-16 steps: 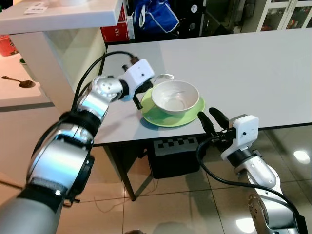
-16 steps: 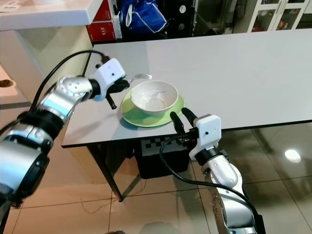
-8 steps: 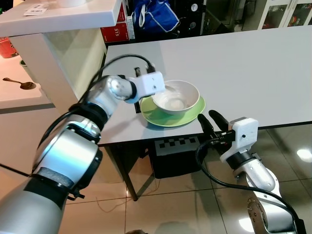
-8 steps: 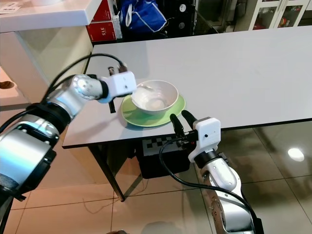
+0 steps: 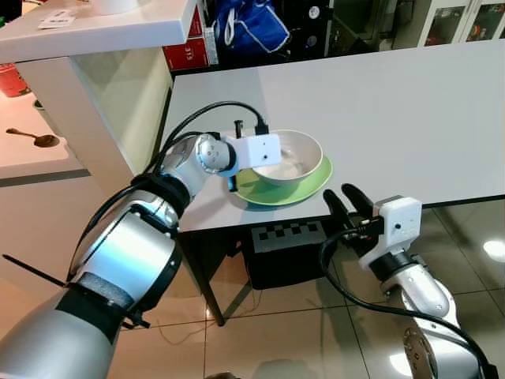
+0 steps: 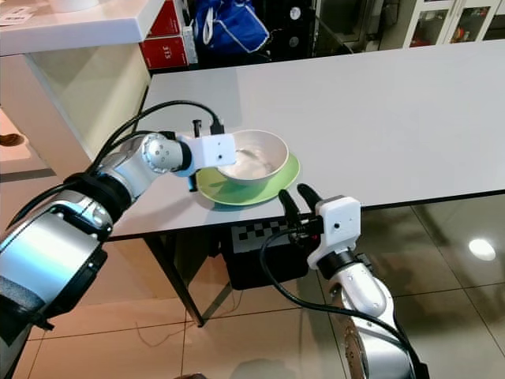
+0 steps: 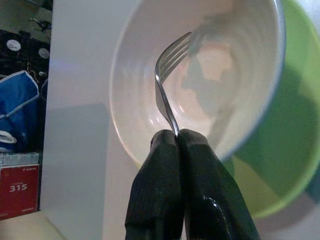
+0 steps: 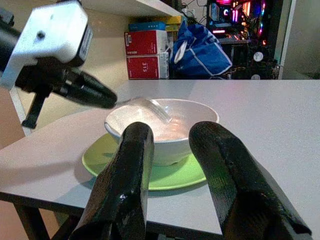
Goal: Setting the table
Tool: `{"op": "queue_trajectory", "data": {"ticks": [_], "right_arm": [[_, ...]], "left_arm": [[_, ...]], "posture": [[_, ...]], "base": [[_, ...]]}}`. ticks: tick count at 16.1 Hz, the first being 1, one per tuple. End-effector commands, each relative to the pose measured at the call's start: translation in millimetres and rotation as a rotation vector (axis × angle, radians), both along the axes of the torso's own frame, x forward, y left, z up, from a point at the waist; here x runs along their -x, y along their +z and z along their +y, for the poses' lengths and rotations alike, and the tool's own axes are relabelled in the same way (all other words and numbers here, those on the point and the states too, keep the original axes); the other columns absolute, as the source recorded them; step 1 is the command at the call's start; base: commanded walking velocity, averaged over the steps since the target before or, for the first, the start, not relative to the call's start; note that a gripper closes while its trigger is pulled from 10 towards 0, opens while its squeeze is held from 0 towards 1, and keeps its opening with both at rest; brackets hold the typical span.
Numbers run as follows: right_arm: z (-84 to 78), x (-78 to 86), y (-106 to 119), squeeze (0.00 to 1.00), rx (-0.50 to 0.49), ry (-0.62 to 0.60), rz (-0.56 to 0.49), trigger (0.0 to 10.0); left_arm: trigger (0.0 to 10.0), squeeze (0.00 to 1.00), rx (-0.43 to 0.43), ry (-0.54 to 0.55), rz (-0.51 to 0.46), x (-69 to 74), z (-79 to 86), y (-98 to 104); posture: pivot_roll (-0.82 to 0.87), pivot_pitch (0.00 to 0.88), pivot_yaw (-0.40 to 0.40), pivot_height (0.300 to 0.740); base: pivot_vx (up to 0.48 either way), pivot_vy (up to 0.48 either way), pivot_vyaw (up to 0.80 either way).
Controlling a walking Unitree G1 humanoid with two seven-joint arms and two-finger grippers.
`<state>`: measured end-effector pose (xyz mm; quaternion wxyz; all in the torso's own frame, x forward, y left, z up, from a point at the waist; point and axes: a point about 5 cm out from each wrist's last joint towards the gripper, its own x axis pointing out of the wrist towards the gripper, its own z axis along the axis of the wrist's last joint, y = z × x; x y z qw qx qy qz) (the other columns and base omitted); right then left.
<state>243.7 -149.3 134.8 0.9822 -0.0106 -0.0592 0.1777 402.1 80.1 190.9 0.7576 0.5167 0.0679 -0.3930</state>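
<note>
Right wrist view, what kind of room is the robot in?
Probably a home dining or living area: a long white table holds a white bowl on a green plate, with red boxes, a blue bag and a lit computer behind.

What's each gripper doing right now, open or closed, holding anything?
Left gripper: closed on the fork, tines over the white bowl.
Right gripper: open, holding nothing, just off the table's front edge near the green plate.

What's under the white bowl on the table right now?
The white bowl sits on a green plate, whose rim shows around it on the table. The plate's middle is covered by the bowl. The left gripper holds a fork with its tines over the bowl.
</note>
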Motion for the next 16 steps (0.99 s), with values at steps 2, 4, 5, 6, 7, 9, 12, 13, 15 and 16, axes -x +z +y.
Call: {"op": "queue_trajectory", "data": {"ticks": [2, 4, 5, 6, 7, 9, 12, 13, 15, 16], "right_arm": [[2.1, 2.6, 3.6, 0.00, 0.003, 0.005, -0.007, 10.0], [3.4, 2.5, 3.1, 0.00, 0.002, 0.006, -0.004, 10.0], [3.8, 2.6, 2.8, 0.00, 0.002, 0.006, -0.003, 10.0], [4.5, 2.9, 2.3, 0.00, 0.000, 0.006, -0.001, 10.0], [4.8, 3.4, 1.7, 0.00, -0.001, 0.006, 0.000, 10.0], [5.0, 4.4, 0.7, 0.00, -0.001, 0.003, 0.003, 10.0], [3.7, 5.8, -0.2, 0.00, 0.001, -0.001, 0.005, 10.0], [3.3, 6.2, -0.4, 0.00, 0.002, -0.001, 0.007, 10.0], [2.2, 7.4, -1.2, 0.00, 0.005, -0.002, 0.011, 10.0], [1.5, 7.9, -1.8, 0.00, 0.007, -0.003, 0.013, 10.0]], "left_arm": [[0.0, 0.00, 0.028, 0.020, -0.046, -4.3, 1.8, 13.5], [0.0, 0.00, 0.020, 0.021, -0.049, -4.6, 2.6, 14.0], [0.0, 0.00, 0.017, 0.021, -0.051, -4.7, 3.0, 14.1], [0.0, 0.00, 0.002, 0.020, -0.056, -4.9, 4.0, 14.0], [0.0, 0.00, -0.012, 0.021, -0.053, -4.8, 5.2, 13.1], [0.0, 0.00, -0.048, 0.022, -0.051, -4.6, 8.8, 9.7], [0.0, 0.00, -0.061, 0.018, -0.044, -4.0, 9.8, 7.3], [0.0, 0.00, -0.062, 0.018, -0.044, -3.8, 10.0, 6.8], [0.0, 0.00, -0.041, 0.022, -0.040, -3.7, 9.7, 6.5], [0.0, 0.00, -0.016, 0.026, -0.038, -3.9, 8.9, 7.9]], "posture": [[-0.14, 0.000, 0.142, 0.740], [-0.14, 0.000, 0.148, 0.740], [-0.14, 0.000, 0.149, 0.740], [-0.14, 0.000, 0.152, 0.740], [-0.14, 0.000, 0.155, 0.740], [-0.15, 0.000, 0.158, 0.740], [-0.16, 0.000, 0.159, 0.740], [-0.16, 0.000, 0.157, 0.740], [-0.16, 0.000, 0.155, 0.740], [-0.16, 0.000, 0.155, 0.740]], "base": [[0.000, 0.000, 0.00], [0.000, 0.000, 0.00], [0.000, 0.000, 0.00], [0.000, 0.000, 0.00], [0.000, 0.000, 0.00], [0.000, 0.000, 0.00], [0.000, 0.000, 0.00], [0.000, 0.000, 0.00], [0.000, 0.000, 0.00], [0.000, 0.000, 0.00]]}}
